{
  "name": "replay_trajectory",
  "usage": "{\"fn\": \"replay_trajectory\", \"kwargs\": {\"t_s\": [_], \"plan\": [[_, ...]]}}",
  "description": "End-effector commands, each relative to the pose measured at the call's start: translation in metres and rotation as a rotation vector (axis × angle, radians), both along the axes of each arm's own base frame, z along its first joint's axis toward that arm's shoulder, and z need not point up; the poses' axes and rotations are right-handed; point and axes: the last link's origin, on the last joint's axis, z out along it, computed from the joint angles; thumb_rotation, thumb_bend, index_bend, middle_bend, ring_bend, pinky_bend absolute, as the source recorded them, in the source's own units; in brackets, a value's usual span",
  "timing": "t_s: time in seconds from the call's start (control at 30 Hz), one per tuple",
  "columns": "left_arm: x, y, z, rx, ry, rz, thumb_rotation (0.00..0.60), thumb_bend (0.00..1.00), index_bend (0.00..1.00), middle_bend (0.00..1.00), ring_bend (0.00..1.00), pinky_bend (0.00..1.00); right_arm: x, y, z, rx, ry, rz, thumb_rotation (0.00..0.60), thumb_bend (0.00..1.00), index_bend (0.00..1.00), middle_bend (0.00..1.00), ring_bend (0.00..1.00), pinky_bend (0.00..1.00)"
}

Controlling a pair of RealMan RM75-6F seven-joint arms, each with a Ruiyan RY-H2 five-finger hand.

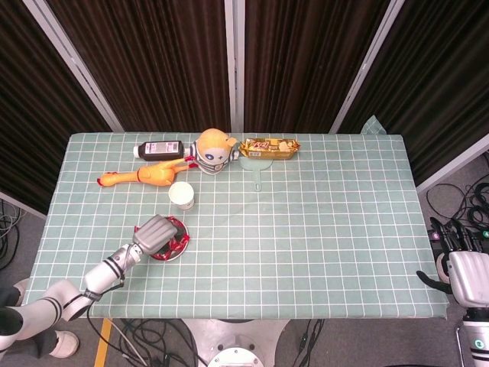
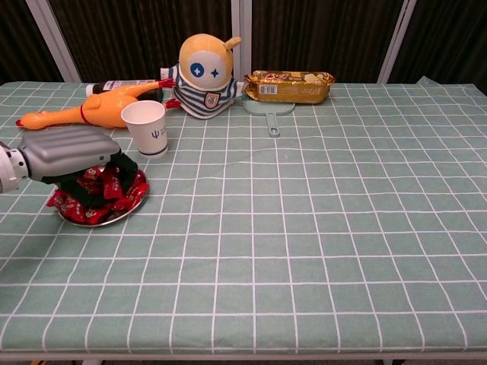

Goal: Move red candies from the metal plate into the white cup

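Observation:
A metal plate [image 2: 114,218] heaped with red candies [image 2: 122,189] lies near the table's left front. My left hand [image 2: 70,152] is pressed down on the pile, its dark fingers [image 2: 97,188] curled in among the candies and gripping some. From the head view the left hand [image 1: 154,232] covers most of the plate [image 1: 166,257]. The white cup [image 2: 144,128] stands upright just behind and to the right of the plate, also seen as the cup [image 1: 181,195] from above. My right hand [image 1: 461,262] hangs off the table's right edge, holding nothing.
Along the far side lie a rubber chicken [image 2: 87,110], a dark bottle [image 1: 159,148], a yellow plush doll [image 2: 202,74], a snack packet [image 2: 289,86] and a green hand mirror [image 2: 269,111]. The checked tablecloth [image 2: 319,228] stretches to the right.

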Motion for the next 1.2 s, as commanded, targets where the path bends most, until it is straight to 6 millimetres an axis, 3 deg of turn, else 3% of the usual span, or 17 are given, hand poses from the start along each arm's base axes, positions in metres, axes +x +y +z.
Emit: {"fn": "replay_trajectory", "kwargs": {"t_s": [0.03,0.6,0.87,1.2], "plan": [[0.001,0.001,0.000,-0.001,-0.015,0.002,0.600,0.51,0.65,0.71,0.68,0.95,0.000,0.000,0.000,-0.001,-0.001,0.001,0.600,0.03,0.01,0.19,0.01,0.14],[0.024,0.016,0.028,0.033,-0.166,0.031,0.600,0.60,0.72,0.79,0.77,1.00,-0.002,0.000,0.004,-0.011,-0.005,0.006,0.600,0.03,0.01,0.19,0.01,0.14],[0.060,0.045,0.050,0.085,-0.233,0.026,0.600,0.60,0.72,0.79,0.77,1.00,-0.002,0.001,0.007,-0.017,-0.004,0.009,0.600,0.03,0.01,0.19,0.01,0.14],[0.082,0.089,0.047,0.134,-0.192,0.095,0.600,0.60,0.70,0.78,0.76,1.00,-0.006,0.001,0.010,-0.027,-0.006,-0.005,0.600,0.03,0.01,0.19,0.01,0.14]]}}
